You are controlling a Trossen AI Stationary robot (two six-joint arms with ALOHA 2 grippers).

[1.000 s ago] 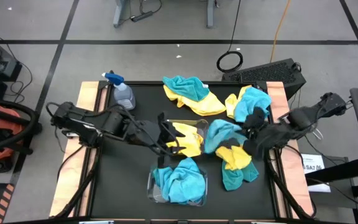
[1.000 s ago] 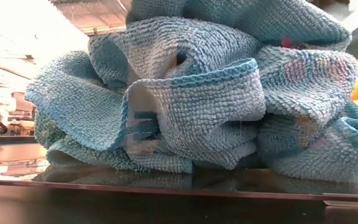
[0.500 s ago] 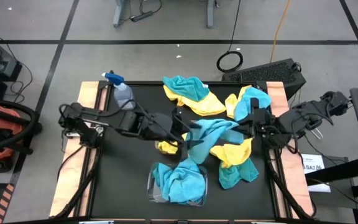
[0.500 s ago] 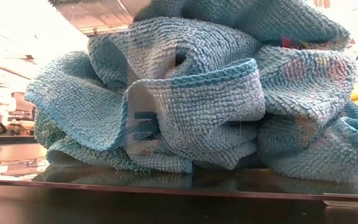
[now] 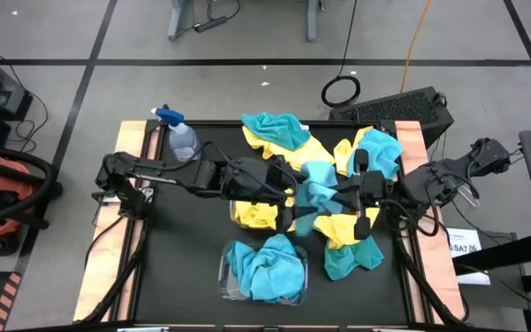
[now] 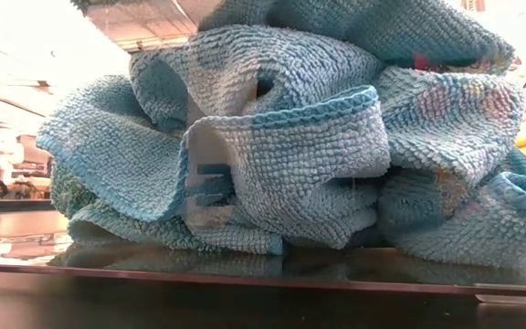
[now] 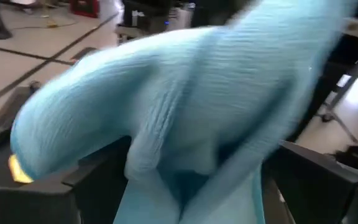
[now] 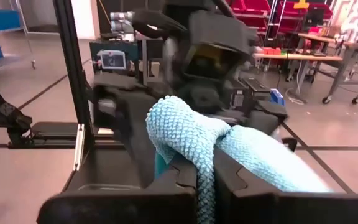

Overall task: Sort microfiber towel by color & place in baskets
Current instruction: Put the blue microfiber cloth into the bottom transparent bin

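Teal towel: held over the bench centre, pinched between the closed fingers of the right hand; the left hand meets it from the other side, its fingers open. Near basket: teal towels. Other basket: yellow towel. Loose teal and yellow towels at far and right. Spray bottle far left.

One teal towel hangs bunched at mid-table above a yellow-towel basket, as loose yellow and teal towels lie heaped at the far side and to the right, and crumpled teal cloths fill the near clear basket.
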